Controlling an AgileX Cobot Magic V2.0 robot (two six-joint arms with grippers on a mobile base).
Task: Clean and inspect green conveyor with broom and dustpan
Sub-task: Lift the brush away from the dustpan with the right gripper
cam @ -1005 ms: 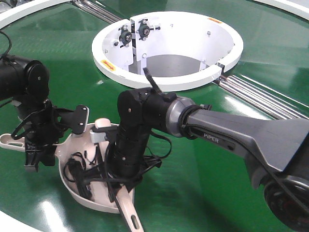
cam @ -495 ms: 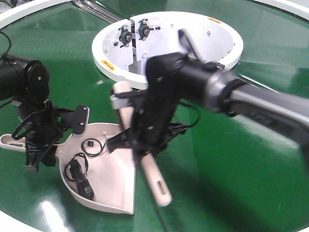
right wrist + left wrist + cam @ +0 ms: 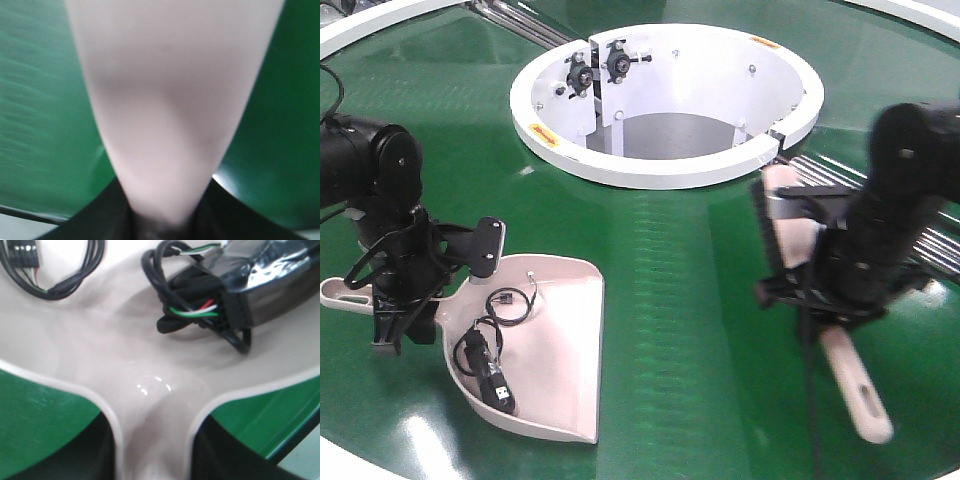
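The beige dustpan [image 3: 560,350] lies on the green conveyor [image 3: 680,330] at the front left, with black cables and a small black device [image 3: 488,362] inside. My left gripper [image 3: 405,305] is shut on the dustpan's handle; the left wrist view shows the pan's neck [image 3: 152,405] between the jaws and the cables [image 3: 200,300] beyond. My right gripper [image 3: 825,290] is shut on the beige broom [image 3: 850,380] and holds it above the belt at the right, dark bristles toward the white ring opening [image 3: 665,95]. The right wrist view shows the broom's back [image 3: 170,100], blurred, with green belt on both sides.
Steel rollers [image 3: 910,230] run beside the ring at the right and at the far left [image 3: 520,25]. The white rim [image 3: 380,25] curves along the back and front left. The belt between dustpan and broom is bare green.
My right arm has swung the broom out of the dustpan and far to the right, over the belt. The left arm and dustpan have stayed put; the cables now lie uncovered in the pan.
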